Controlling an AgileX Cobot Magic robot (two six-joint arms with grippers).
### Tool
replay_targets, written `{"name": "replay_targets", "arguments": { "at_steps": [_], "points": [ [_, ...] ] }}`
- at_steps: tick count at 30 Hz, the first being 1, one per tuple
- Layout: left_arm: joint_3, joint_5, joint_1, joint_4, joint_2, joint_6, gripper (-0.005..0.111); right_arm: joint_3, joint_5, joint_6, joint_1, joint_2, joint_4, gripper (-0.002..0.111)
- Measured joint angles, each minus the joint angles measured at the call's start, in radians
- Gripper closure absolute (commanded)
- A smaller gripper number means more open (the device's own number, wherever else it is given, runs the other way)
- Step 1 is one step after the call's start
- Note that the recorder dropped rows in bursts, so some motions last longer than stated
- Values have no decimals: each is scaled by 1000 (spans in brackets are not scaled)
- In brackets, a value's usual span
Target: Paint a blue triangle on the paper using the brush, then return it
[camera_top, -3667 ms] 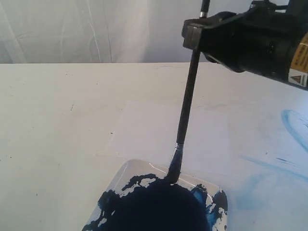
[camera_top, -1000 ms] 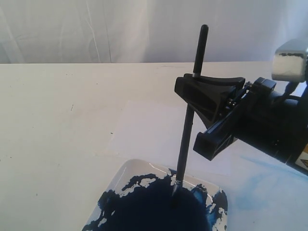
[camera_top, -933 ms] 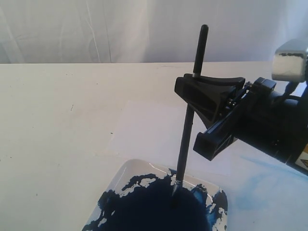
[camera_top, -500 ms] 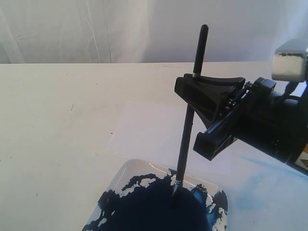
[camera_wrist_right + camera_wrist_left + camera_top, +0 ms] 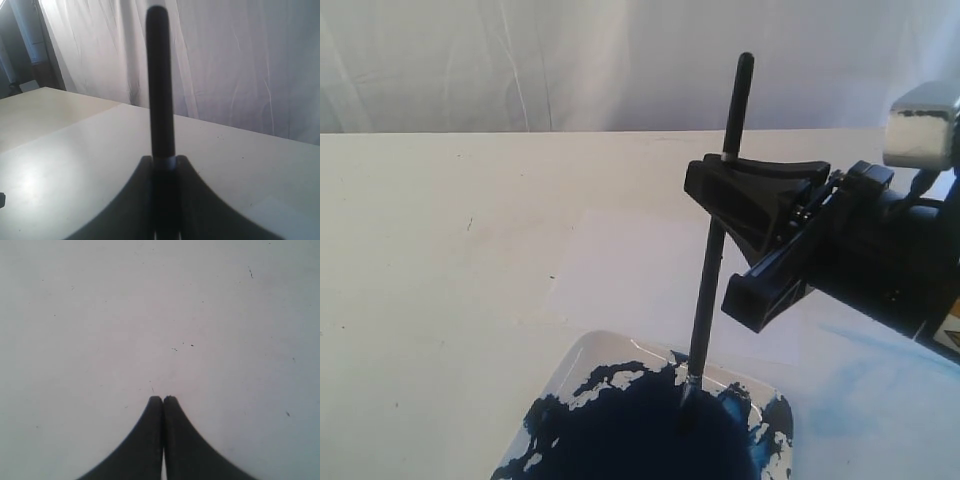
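Note:
In the exterior view my right gripper [image 5: 725, 190] is shut on the brush [image 5: 705, 300], a long black stick held almost upright. Its bristle tip dips into the dark blue paint in the white tray [image 5: 582, 360] at the near edge. The white paper [image 5: 620, 265] lies on the table just beyond the tray, behind the brush, with no blue triangle on it. In the right wrist view the brush handle [image 5: 160, 85] rises from between the shut fingers of my right gripper [image 5: 164, 159]. My left gripper [image 5: 163, 399] is shut and empty over bare table.
Pale blue smears [image 5: 930, 260] mark the table at the right of the exterior view. A white curtain [image 5: 520, 60] hangs behind the table's far edge. The right arm's black body [image 5: 880, 270] reaches in from the right.
Since the oldest frame my right gripper has lowered, sinking the brush tip deeper into the paint. Over the last second nothing has visibly moved.

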State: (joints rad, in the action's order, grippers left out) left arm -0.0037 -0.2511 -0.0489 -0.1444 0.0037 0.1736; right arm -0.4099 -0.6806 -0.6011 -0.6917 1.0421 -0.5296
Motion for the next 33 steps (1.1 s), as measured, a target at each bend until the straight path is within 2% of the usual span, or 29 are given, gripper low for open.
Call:
{"name": "replay_targets", "arguments": {
  "at_steps": [22, 27, 32, 33],
  "points": [
    [0, 26, 0, -56, 0, 0, 107, 0, 18, 0, 0, 0, 0, 108],
    [0, 163, 0, -91, 0, 0, 107, 0, 18, 0, 0, 0, 0, 108],
    [0, 413, 0, -95, 0, 2, 107, 0, 18, 0, 0, 0, 0, 108],
    [0, 519, 0, -95, 0, 4, 107, 0, 18, 0, 0, 0, 0, 108]
  ]
}}
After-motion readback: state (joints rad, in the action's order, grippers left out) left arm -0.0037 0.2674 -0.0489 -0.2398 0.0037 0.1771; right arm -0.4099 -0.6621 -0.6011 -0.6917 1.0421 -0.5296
